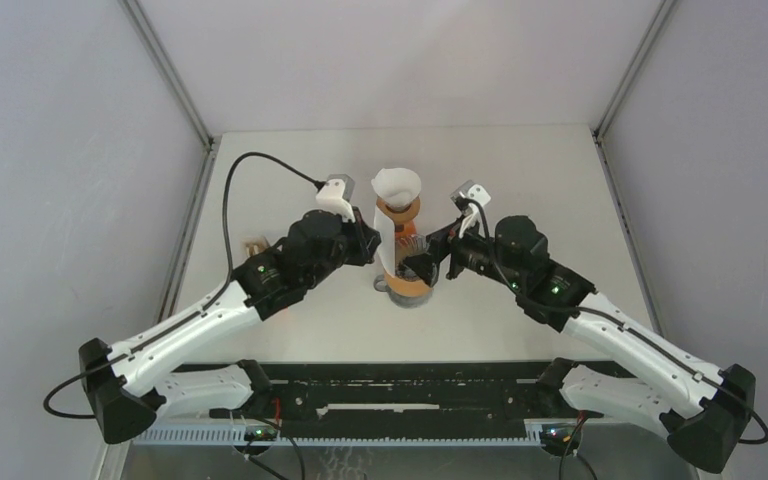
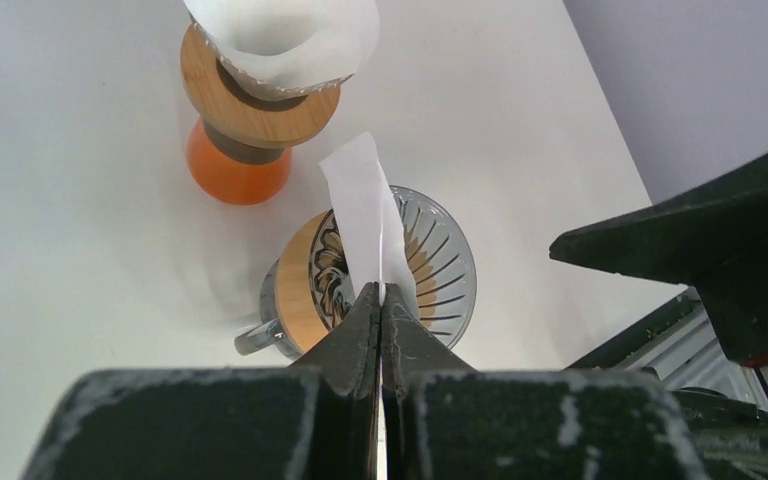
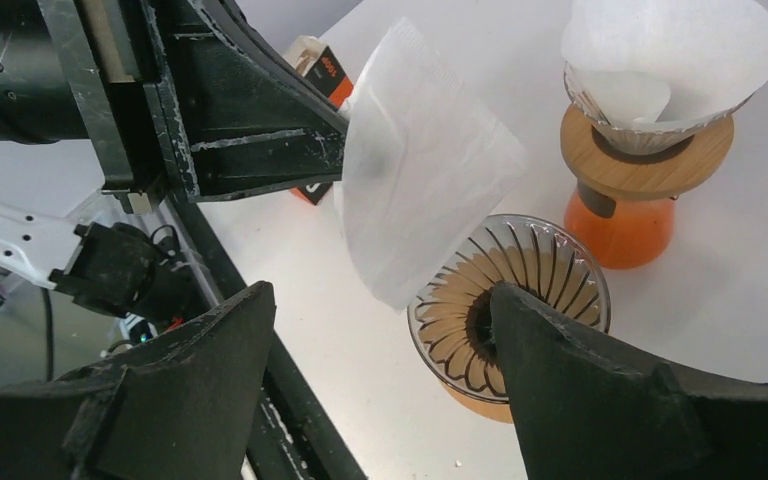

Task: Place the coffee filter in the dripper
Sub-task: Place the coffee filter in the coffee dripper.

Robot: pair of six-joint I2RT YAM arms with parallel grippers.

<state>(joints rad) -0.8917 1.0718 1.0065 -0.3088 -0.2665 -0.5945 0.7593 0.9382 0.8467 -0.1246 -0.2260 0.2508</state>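
A flat folded white coffee filter (image 2: 365, 215) is pinched in my shut left gripper (image 2: 381, 290) and hangs tilted just above the ribbed glass dripper (image 2: 440, 270) with a wooden collar. In the right wrist view the filter (image 3: 420, 160) has its lower corner over the near left rim of the dripper (image 3: 540, 270). My right gripper (image 3: 382, 295) is open and empty, with one finger on each side of the dripper's near rim. In the top view the filter (image 1: 390, 240) stands over the dripper (image 1: 410, 288), between the left gripper (image 1: 372, 245) and the right gripper (image 1: 426, 265).
A second dripper lined with an opened white filter (image 1: 397, 187) stands on an orange base (image 2: 235, 170) just behind; it also shows in the right wrist view (image 3: 660, 60). A small box (image 3: 320, 65) lies left of the left arm. The table's near edge has a black rail (image 1: 390, 400).
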